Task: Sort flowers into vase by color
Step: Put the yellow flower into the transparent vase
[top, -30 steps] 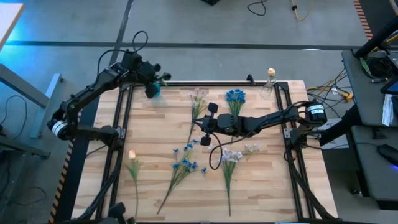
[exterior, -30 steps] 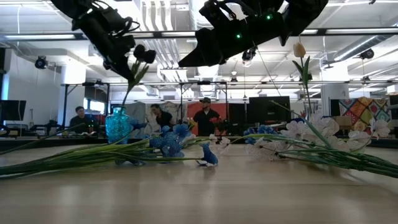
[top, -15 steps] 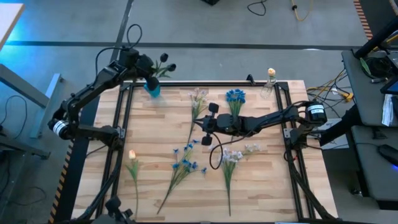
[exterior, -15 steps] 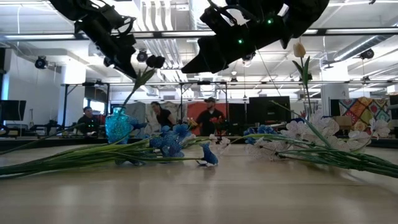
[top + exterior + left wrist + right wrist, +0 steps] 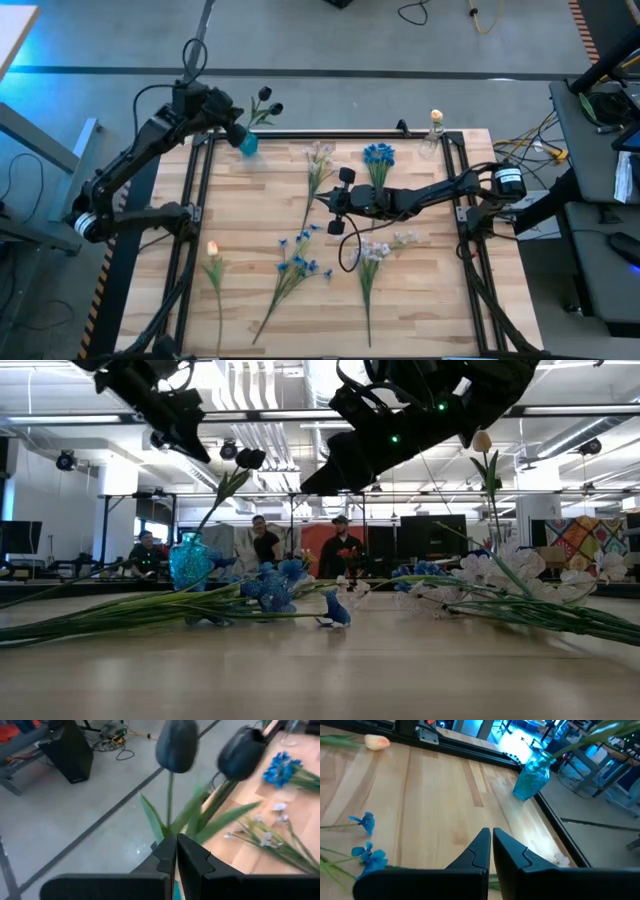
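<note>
A sprig with two dark tulip buds point(image 5: 177, 745) stands with its stem in the blue glass vase point(image 5: 247, 146) at the table's far left corner. My left gripper point(image 5: 228, 114) is shut, up and to the left of that sprig, and in the low view a gap shows between it and the stem point(image 5: 232, 485). My right gripper point(image 5: 324, 203) is shut and hovers above mid-table, over the stem of a white-lilac sprig point(image 5: 318, 160). Blue sprigs point(image 5: 298, 262), a blue bunch point(image 5: 378, 155), a white sprig point(image 5: 372, 250) and a peach tulip point(image 5: 212, 250) lie flat on the table.
At the far right corner, a clear vase point(image 5: 434, 138) holds an upright peach tulip point(image 5: 483, 440). Black rails point(image 5: 200, 200) run along the left and right sides of the wooden top. The near centre of the table point(image 5: 320, 670) is bare wood. People sit in the room behind.
My left gripper has risen and drawn back from the blue vase toward the table's far left, still shut. The dark tulip sprig leaned a little farther over at first, then kept still in the vase.
</note>
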Controlling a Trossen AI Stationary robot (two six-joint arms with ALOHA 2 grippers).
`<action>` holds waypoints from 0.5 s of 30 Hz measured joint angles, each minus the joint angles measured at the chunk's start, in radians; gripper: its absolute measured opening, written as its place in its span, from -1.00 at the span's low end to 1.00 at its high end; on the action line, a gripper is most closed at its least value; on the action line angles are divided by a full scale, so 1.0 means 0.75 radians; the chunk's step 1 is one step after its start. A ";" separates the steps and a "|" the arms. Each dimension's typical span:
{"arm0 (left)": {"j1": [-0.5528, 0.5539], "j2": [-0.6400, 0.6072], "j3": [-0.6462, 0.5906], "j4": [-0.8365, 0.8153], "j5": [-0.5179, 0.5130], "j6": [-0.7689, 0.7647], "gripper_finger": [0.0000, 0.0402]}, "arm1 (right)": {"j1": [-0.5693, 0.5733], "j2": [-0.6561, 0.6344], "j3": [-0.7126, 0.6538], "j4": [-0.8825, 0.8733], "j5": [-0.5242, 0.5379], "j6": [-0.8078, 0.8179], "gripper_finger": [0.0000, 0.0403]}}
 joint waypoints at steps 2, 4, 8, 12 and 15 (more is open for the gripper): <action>-0.038 -0.050 -0.044 -0.008 0.000 -0.033 -1.00 | 0.000 -0.014 -0.024 0.019 0.000 0.015 -0.94; -0.098 -0.095 -0.078 -0.079 0.000 -0.067 -1.00 | 0.000 -0.039 -0.055 0.047 0.000 0.020 -0.94; -0.320 -0.188 -0.140 -0.133 -0.115 -0.183 -1.00 | 0.001 -0.116 -0.119 0.068 0.000 0.036 -0.94; -0.640 -0.240 -0.172 -0.197 -0.366 -0.346 -1.00 | 0.001 -0.196 -0.185 0.075 0.000 0.045 -0.94; -0.921 -0.243 -0.173 -0.249 -0.538 -0.507 -1.00 | 0.003 -0.239 -0.237 0.107 0.000 0.046 -0.94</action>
